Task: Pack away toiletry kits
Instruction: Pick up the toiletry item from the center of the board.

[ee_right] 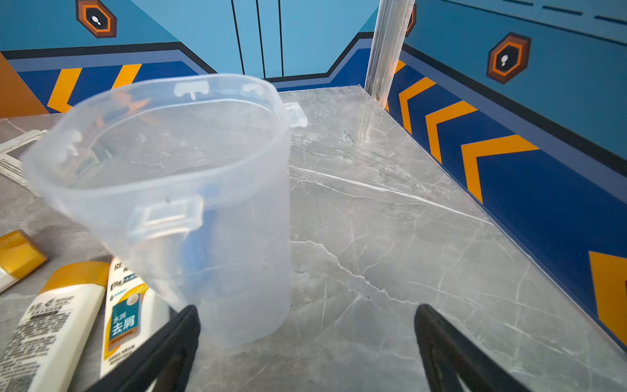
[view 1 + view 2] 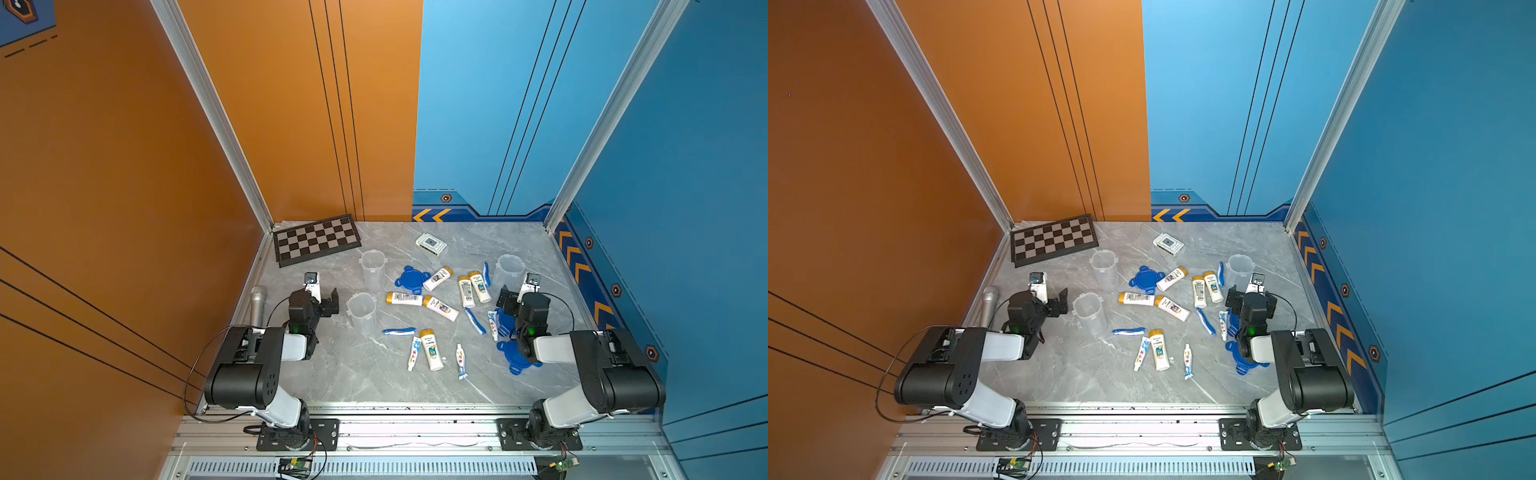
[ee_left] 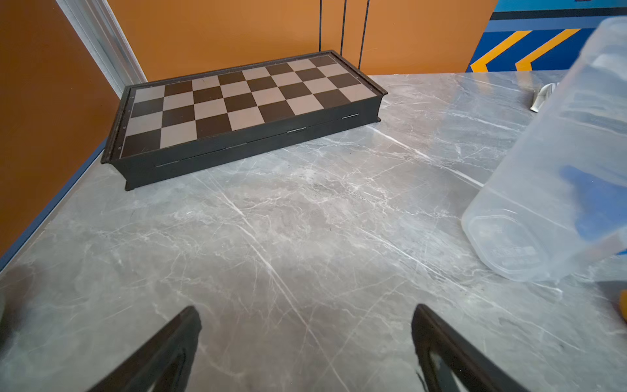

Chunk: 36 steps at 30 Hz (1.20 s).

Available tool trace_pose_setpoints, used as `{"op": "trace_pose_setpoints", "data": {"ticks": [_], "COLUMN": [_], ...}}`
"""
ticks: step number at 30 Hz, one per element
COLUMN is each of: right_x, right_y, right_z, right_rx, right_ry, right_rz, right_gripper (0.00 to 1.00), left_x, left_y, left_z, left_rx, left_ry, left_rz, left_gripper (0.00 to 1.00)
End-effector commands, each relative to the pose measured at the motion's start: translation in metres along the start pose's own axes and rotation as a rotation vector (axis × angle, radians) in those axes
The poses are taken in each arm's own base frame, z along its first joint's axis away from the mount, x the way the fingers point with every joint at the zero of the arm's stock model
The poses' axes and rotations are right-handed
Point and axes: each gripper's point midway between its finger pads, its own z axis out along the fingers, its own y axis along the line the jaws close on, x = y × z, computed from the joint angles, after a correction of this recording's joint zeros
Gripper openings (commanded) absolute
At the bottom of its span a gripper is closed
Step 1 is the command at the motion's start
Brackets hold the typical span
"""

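Note:
Three clear cups stand upright in both top views: one at the back [image 2: 372,270], one [image 2: 362,313] beside my left gripper [image 2: 330,302], and one [image 2: 509,272] just beyond my right gripper [image 2: 508,301]. Between them lie several gold-capped bottles [image 2: 441,308], toothpaste tubes [image 2: 414,353], toothbrushes [image 2: 399,331] and a blue lid [image 2: 412,279]. More blue lids [image 2: 517,357] lie partly under the right arm. Both grippers are open and empty. In the right wrist view the cup [image 1: 190,190] stands just ahead of one finger of the open gripper [image 1: 307,308]. The left wrist view shows bare table between the fingers [image 3: 306,309], and a cup [image 3: 556,186] off to one side.
A folded chessboard [image 2: 316,240] lies in the back left corner. A flat white box [image 2: 431,244] sits at the back middle. A grey microphone [image 2: 257,305] lies along the left edge behind the left arm. Walls close three sides.

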Motion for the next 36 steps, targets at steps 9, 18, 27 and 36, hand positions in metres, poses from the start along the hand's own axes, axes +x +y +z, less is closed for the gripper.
{"op": "trace_pose_setpoints", "data": {"ticks": [9,18,27,36], "right_x": [-0.008,-0.008,-0.010,-0.088], "right_y": [0.006,0.006,0.005,0.048], "right_z": [0.004,0.004,0.004,-0.059], "right_rx": [-0.015,-0.032,-0.011,0.013], "right_ry": [-0.021,-0.019,-0.024,-0.057], "right_rz": [-0.015,-0.003,-0.008,-0.169], "right_gripper": [1.00,1.00,1.00,1.00], "left_x": [-0.008,-0.007,-0.010,-0.064], "left_y": [0.001,0.001,0.007,0.043], "left_z": [0.003,0.003,0.001,-0.072], "left_rx": [0.006,0.006,-0.016,-0.267], "left_ry": [-0.023,-0.021,-0.031,-0.048], "left_rz": [0.013,0.013,-0.009,-0.174], "left_gripper": [0.99,0.99,0.99,0.99]}}
